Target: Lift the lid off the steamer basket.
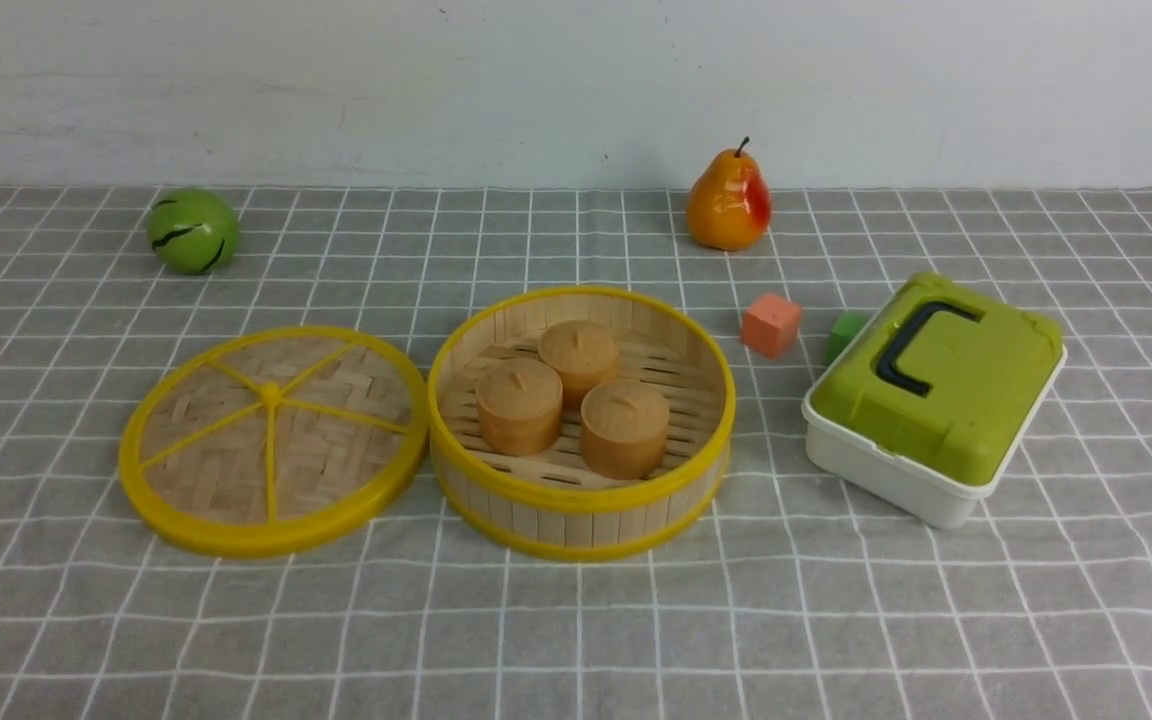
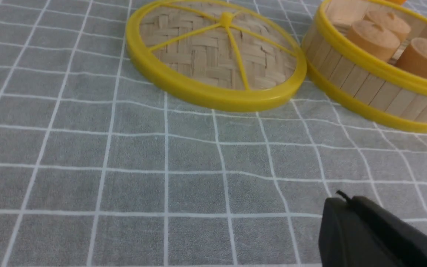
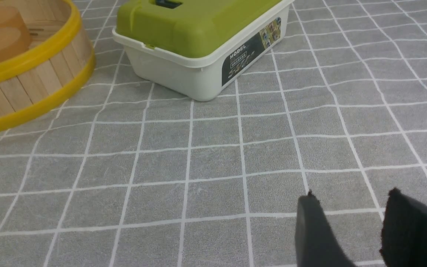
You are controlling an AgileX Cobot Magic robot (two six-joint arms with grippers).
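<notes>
Currently the flat round woven-bamboo lid [image 1: 273, 440] lies off the round bamboo-slat steamer basket [image 1: 576, 520], just beside it toward the left edge of the grey checked worktop [image 1: 576, 630]. The right pincer [image 3: 350, 194] is parted and empty; the left pincer [image 2: 347, 207] is shut and empty.

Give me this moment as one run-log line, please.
lid: off, flat on cloth left of steamer basket | buns: three, inside basket | left gripper: shut, empty | right gripper: open, empty

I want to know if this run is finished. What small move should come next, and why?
Probably none, other than parking the arms: the lid lies on the cloth beside the steamer basket, which stands open with three buns showing. The left end effector and right end effector hold nothing.
</notes>
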